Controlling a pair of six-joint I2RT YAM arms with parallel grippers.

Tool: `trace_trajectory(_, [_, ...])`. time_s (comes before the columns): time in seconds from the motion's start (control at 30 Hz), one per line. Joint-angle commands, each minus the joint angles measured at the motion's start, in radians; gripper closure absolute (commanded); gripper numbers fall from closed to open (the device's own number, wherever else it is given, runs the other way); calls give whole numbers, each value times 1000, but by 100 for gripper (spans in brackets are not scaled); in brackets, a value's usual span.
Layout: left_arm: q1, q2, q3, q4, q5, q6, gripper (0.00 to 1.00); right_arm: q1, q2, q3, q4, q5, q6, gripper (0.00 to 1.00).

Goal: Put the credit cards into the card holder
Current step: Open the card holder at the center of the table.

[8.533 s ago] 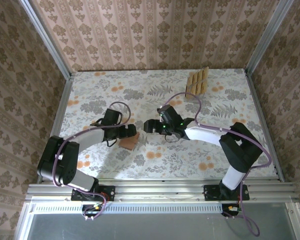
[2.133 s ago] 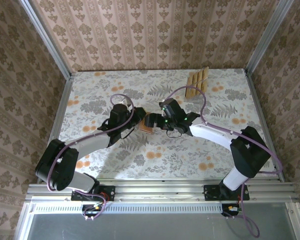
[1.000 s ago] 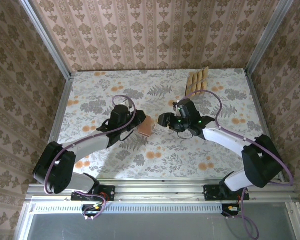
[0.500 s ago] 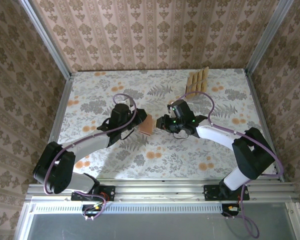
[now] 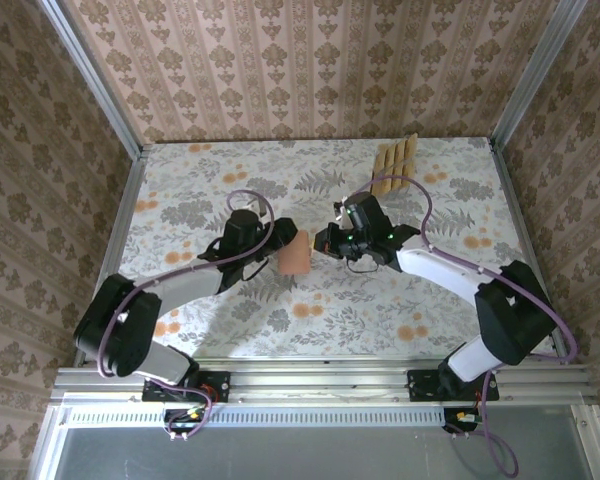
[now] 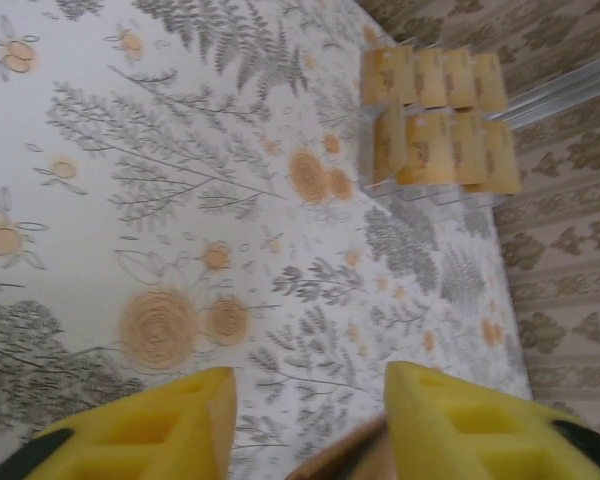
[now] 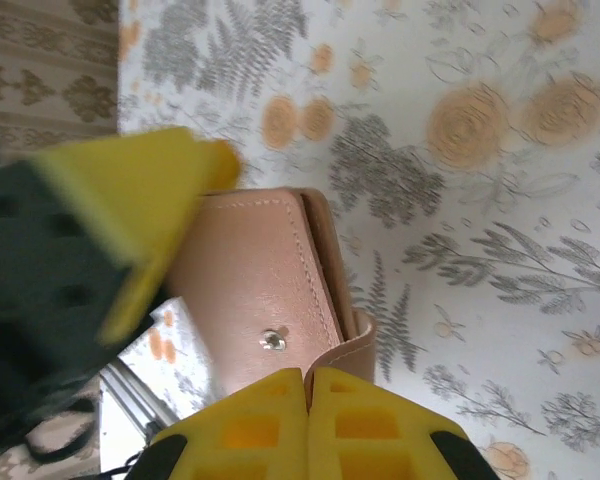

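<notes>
Where its two yellow fingertips meet, the right gripper [image 7: 306,385] is pressed together on the near edge of the card holder [image 7: 260,280], a squarish salmon-brown leather-like wallet. A small metal snap stud [image 7: 272,340] sits on the wallet's smooth face. The left gripper [image 6: 310,385] stands just across from it with its jaws apart, and a brown corner of the wallet shows between them. One of its yellow fingers [image 7: 140,190] overlaps the wallet's far corner; I cannot tell whether it touches. From above, the wallet lies between the two grippers near the middle of the floral-printed tabletop [image 5: 200,200]. The credit cards [image 6: 435,120], thin tan rectangles, stand in two rows in a clear rack [image 6: 425,192] by the far right edge, well apart from the wallet. The marks on their faces are too blurred to read.
</notes>
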Motion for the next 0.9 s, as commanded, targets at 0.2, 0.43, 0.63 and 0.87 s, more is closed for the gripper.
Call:
trace_trajectory(0.2, [27, 160, -66, 261, 60, -82, 39, 68, 21, 165, -77, -63, -25, 100])
trace_trajectory(0.43, [49, 187, -125, 318, 65, -83, 36, 52, 59, 125, -77, -71, -73, 100])
trace_trajectory(0.63, [79, 173, -205, 309, 59, -56, 34, 13, 65, 100, -97, -135, -145, 100])
trace_trajectory(0.87, [111, 113, -266, 248, 44, -19, 28, 11, 97, 118, -117, -166, -174, 100])
